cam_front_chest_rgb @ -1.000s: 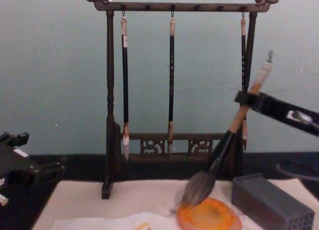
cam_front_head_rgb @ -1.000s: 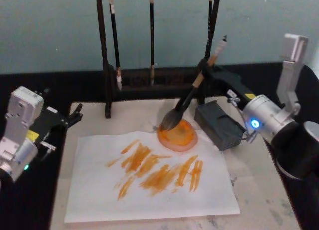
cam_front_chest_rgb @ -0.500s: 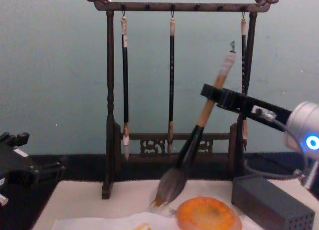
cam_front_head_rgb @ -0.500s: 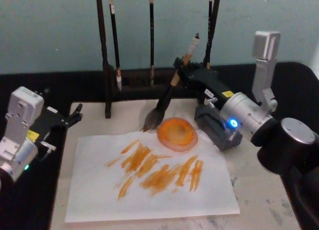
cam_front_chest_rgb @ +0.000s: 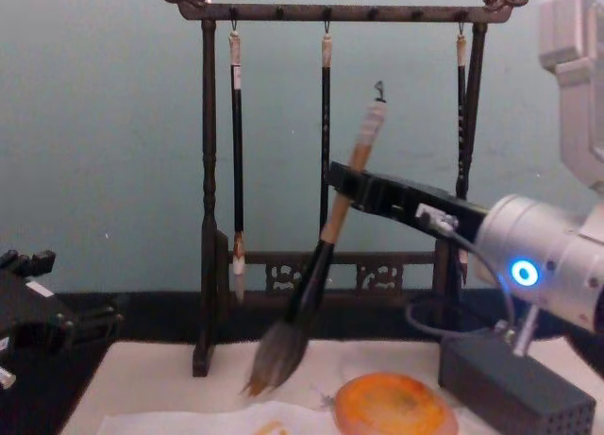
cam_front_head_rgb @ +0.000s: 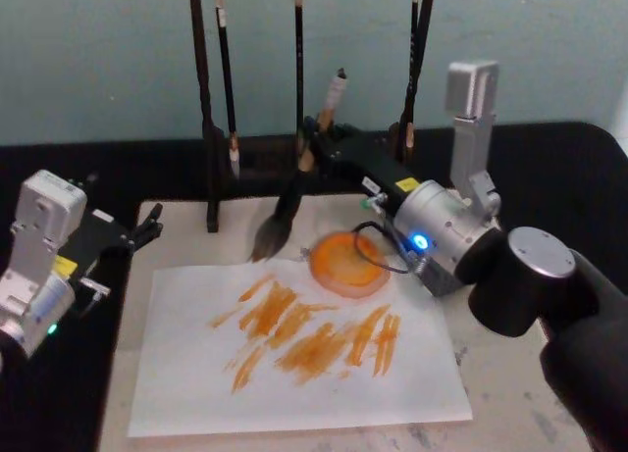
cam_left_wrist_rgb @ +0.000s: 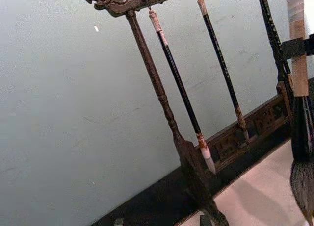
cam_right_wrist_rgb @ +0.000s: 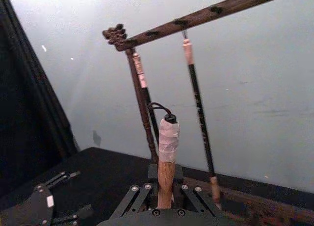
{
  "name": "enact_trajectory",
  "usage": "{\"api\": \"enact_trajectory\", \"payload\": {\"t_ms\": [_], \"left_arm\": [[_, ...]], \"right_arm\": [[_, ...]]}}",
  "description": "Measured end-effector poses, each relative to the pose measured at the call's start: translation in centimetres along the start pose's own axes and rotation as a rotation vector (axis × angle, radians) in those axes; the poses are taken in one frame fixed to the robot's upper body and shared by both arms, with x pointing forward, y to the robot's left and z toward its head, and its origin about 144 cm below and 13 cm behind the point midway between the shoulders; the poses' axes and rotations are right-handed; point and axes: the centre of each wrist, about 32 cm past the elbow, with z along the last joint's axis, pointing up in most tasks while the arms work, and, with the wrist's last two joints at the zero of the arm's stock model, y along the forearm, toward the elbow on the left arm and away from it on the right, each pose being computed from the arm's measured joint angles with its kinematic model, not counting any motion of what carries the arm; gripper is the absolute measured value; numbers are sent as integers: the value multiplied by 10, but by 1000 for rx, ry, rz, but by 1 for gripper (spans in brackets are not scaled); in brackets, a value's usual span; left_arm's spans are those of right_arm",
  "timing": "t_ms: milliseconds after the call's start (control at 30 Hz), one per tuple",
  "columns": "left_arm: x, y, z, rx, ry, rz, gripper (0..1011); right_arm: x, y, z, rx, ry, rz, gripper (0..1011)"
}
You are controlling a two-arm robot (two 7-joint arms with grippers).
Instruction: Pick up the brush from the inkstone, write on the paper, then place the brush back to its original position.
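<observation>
Your right gripper (cam_front_head_rgb: 316, 146) is clamped on the brush (cam_front_head_rgb: 292, 184), held tilted with its bristles off the surface at the paper's (cam_front_head_rgb: 186, 393) far edge, left of the inkstone (cam_front_head_rgb: 345, 264). Pickup looks done and orange strokes are present; the return is outstanding. Left gripper (cam_front_head_rgb: 137, 231) is parked at the left.

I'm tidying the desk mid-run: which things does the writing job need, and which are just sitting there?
In use: brush, held by the right gripper; inkstone; paper.

Lying about: stand with three thin brushes; grey block; felt mat; left gripper, parked at left.
</observation>
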Motion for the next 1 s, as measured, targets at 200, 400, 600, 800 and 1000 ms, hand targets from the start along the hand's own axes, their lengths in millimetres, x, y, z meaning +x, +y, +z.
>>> {"api": "enact_trajectory", "payload": {"t_ms": [200,400,600,800,1000], "left_arm": [[0,0,0,0,0,0,1001],[0,0,0,0,0,0,1001],[0,0,0,0,0,0,1001],[0,0,0,0,0,0,1001],[0,0,0,0,0,0,1001]], "right_arm": [[-6,5,-3,-1,-6,24,171],[-11,5,-8,-12,-18,46,171],[-14,4,-13,-20,-31,57,171],[-18,3,-18,-30,-39,71,171],[-21,4,-21,-32,-51,75,172]]}}
